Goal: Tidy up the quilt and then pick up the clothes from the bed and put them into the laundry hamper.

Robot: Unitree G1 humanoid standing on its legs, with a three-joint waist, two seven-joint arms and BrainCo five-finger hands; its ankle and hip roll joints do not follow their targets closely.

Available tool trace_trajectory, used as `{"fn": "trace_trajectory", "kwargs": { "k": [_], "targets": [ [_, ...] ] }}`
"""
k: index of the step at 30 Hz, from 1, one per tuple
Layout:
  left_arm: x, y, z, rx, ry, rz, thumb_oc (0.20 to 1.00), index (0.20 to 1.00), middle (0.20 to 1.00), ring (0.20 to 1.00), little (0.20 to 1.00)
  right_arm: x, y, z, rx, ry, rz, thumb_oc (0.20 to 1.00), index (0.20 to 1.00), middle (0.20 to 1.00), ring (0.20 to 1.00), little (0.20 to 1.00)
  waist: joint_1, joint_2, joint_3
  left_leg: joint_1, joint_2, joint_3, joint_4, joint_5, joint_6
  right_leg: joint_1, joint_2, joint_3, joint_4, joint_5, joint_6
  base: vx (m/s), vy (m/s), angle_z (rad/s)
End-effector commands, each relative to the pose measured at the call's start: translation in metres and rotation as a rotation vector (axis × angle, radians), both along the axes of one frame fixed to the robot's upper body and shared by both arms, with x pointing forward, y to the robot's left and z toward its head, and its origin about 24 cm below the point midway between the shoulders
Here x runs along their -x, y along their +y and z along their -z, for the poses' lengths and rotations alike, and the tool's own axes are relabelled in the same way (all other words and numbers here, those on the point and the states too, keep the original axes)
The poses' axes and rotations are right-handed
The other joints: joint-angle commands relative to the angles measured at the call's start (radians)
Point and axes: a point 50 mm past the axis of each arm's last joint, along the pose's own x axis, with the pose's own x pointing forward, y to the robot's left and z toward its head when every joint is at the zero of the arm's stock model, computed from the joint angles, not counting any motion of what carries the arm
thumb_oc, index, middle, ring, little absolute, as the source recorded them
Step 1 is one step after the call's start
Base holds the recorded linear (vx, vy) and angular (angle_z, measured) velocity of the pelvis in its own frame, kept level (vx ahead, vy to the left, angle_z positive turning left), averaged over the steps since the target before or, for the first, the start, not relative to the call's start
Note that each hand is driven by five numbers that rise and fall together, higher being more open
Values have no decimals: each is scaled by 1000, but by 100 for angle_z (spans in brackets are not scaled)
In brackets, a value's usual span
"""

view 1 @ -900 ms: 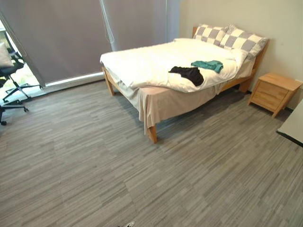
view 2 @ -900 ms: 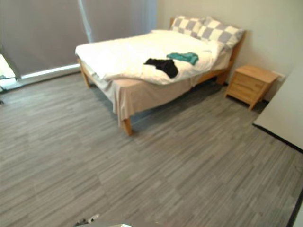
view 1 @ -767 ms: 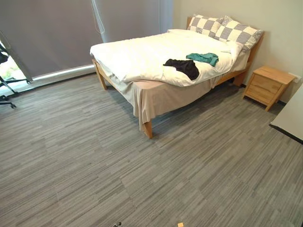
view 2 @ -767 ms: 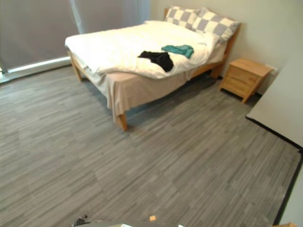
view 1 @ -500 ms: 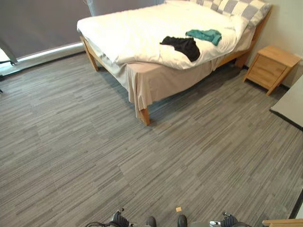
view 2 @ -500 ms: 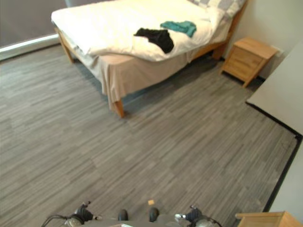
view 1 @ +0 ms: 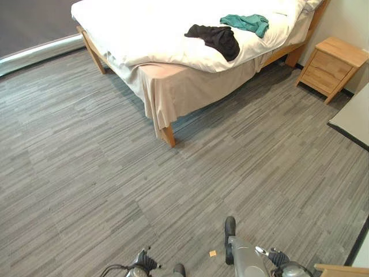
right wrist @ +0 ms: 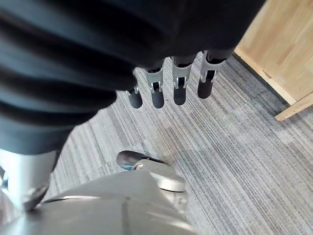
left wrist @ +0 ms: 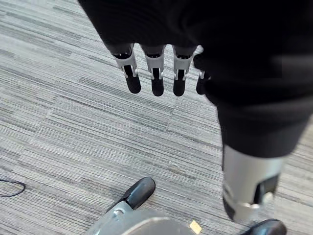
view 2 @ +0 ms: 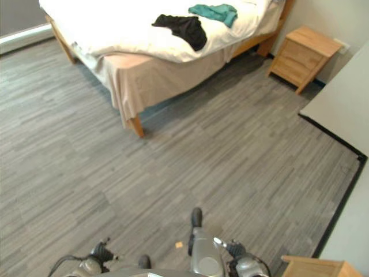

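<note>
My left hand (left wrist: 161, 73) hangs over the grey striped floor (view 1: 86, 173), fingers (left wrist: 133, 82) straight & relaxed, thumb (left wrist: 247, 196) apart, nothing held. Going left to right in the head views: far left, a pale strip along the base of the wall (view 1: 34, 52); then the bed (view 1: 167, 135) w/ wooden legs & a beige sheet (view 1: 190, 89) draping down at the near corner. The white quilt (view 1: 132, 29) lies over the mattress, its near edge rumpled & riding above the sheet. On the quilt, near the side facing me, the black garment (view 1: 214, 38) lies crumpled, one end reaching toward the quilt edge; just beside it, further toward the head of the bed, the teal garment (view 1: 245, 22), the two close but I can't tell if touching. Right of the bed, a wooden nightstand (view 1: 332, 60) by the wall. A small tan scrap (view 1: 212, 253) lies on the floor near me. My right hand (right wrist: 171, 83) also hangs over the floor, fingers (right wrist: 205, 88) loose & straight, empty, w/ a light wood panel (right wrist: 283, 58) close by.
</note>
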Motion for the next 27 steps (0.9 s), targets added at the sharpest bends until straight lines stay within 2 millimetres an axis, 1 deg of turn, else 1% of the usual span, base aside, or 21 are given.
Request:
{"fn": "trace_trajectory", "kwargs": {
  "k": [1,3,4,5,6,7,8,9,12,13,14,15,17,18,19,21,22,24,25,26,27],
  "targets": [
    [-14,-3,-4,-6,-49,26,1000,1000,1000,1000,1000,37,-5,8,29,146,-56,1000,1000,1000,1000,1000,-6,39,-23,96,29,-13,204,2,-47,61,84,10,-6,76,-8,509,-266,13],
    [-20,-3,-6,4,-81,-19,1000,1000,1000,1000,1000,40,-8,7,53,158,-91,1000,1000,1000,1000,1000,10,26,-10,-59,34,-37,535,180,-79,155,87,-21,-44,65,-60,526,-359,16],
    [-26,-3,-8,7,-112,-29,1000,1000,1000,1000,1000,35,-10,6,63,140,-108,1000,1000,1000,1000,1000,25,3,7,-129,25,-31,662,231,-78,199,69,-32,-60,51,-83,240,-219,18],
    [-27,-3,-8,7,-112,-29,1000,1000,1000,1000,1000,35,-10,6,63,139,-108,1000,1000,1000,1000,1000,20,6,8,-136,29,-37,675,225,-79,201,71,-38,-61,52,-84,267,-212,6],
    [-34,-4,-11,5,-148,-51,1000,1000,1000,1000,1000,24,-11,3,74,103,-115,1000,1000,1000,1000,1000,31,-15,30,-185,46,4,781,223,-74,245,60,-44,-79,43,-100,304,-178,-22],
    [-38,-4,-13,4,-167,-69,1000,1000,1000,1000,1000,16,-9,2,75,79,-137,1000,1000,1000,1000,1000,41,-37,32,-224,60,49,811,209,-65,274,42,-49,-96,32,-103,635,-208,-23],
    [-38,-6,-12,-6,-177,-98,1000,1000,1000,1000,1000,3,-8,-1,97,52,-192,1000,1000,1000,1000,1000,66,-45,41,-287,84,124,786,162,-70,346,38,-64,-119,-3,-96,618,-91,-3],
    [-37,-7,-12,-5,-178,-104,1000,1000,1000,1000,1000,-2,-8,-2,107,44,-213,1000,1000,1000,1000,1000,79,-52,38,-322,93,169,755,157,-75,374,29,-67,-122,-17,-91,649,19,22],
    [-32,-9,-10,-8,-180,-121,1000,1000,1000,1000,1000,-13,-8,-6,141,14,-279,1000,1000,1000,1000,1000,104,-43,8,-355,73,268,417,149,-64,447,25,-89,-122,-80,-63,618,155,40],
    [-26,-9,-8,-15,-158,-117,1000,1000,1000,1000,1000,-13,-5,-5,139,14,-295,1000,1000,1000,1000,1000,119,-29,-17,-362,69,322,212,169,-81,508,39,-119,-122,-134,-45,752,186,27],
    [-24,-10,-7,-17,-145,-108,1000,1000,1000,1000,1000,-12,-6,-5,144,18,-298,1000,1000,1000,1000,1000,126,-28,-22,-369,78,353,146,205,-84,533,40,-139,-122,-149,-37,551,132,42],
    [-24,-9,-7,-18,-145,-108,1000,1000,1000,1000,1000,-12,-6,-5,143,18,-299,1000,1000,1000,1000,1000,123,-28,-17,-363,75,360,132,225,-76,534,41,-147,-122,-144,-37,518,179,95],
    [-2,-7,0,-23,-61,-104,1000,1000,1000,1000,1000,-10,0,-3,118,22,-282,1000,1000,1000,1000,1000,145,-35,-52,-310,37,333,73,213,-38,561,28,-166,-20,-126,-11,565,213,80],
    [-2,-7,0,-23,-61,-104,1000,1000,1000,1000,1000,-9,1,-3,118,23,-282,1000,1000,1000,1000,1000,145,-36,-52,-310,35,333,72,213,-37,560,26,-166,-18,-128,-10,490,220,5],
    [6,-3,2,-39,-15,-82,1000,1000,1000,1000,1000,-7,8,-1,77,21,-247,1000,1000,1000,1000,1000,134,-38,-56,-246,3,325,31,187,7,491,9,-163,211,-78,28,446,210,2],
    [9,2,2,-51,9,-59,1000,1000,1000,1000,1000,-13,16,-1,46,-4,-238,1000,1000,1000,1000,1000,113,-37,-42,-181,-9,321,10,156,32,408,-6,-131,414,-1,66,546,218,77],
    [7,6,1,-61,13,-25,1000,1000,1000,1000,1000,-21,20,-4,30,-31,-231,1000,1000,1000,1000,1000,98,-16,-30,-131,7,309,2,131,42,304,-23,-124,551,42,68,375,111,79],
    [-1,11,-3,-89,-7,17,1000,1000,1000,1000,1000,-25,23,-5,21,-53,-231,1000,1000,1000,1000,1000,79,-14,-14,-96,8,290,2,116,37,259,-45,-146,504,3,45,401,16,34],
    [-1,11,-3,-89,-7,17,1000,1000,1000,1000,1000,-25,22,-5,21,-53,-231,1000,1000,1000,1000,1000,79,-11,-15,-99,12,290,2,117,36,259,-41,-148,499,7,43,515,-107,60],
    [-10,14,-6,-105,-29,63,1000,1000,1000,1000,1000,-24,23,-5,21,-55,-238,1000,1000,1000,1000,1000,62,-14,-7,-73,15,277,2,100,21,241,-47,-156,374,-36,27,239,-97,55],
    [-10,14,-6,-105,-29,63,1000,1000,1000,1000,1000,-24,23,-5,21,-55,-238,1000,1000,1000,1000,1000,62,-12,-9,-76,18,277,2,101,20,241,-44,-157,368,-32,25,389,-187,44]
  ]
}}
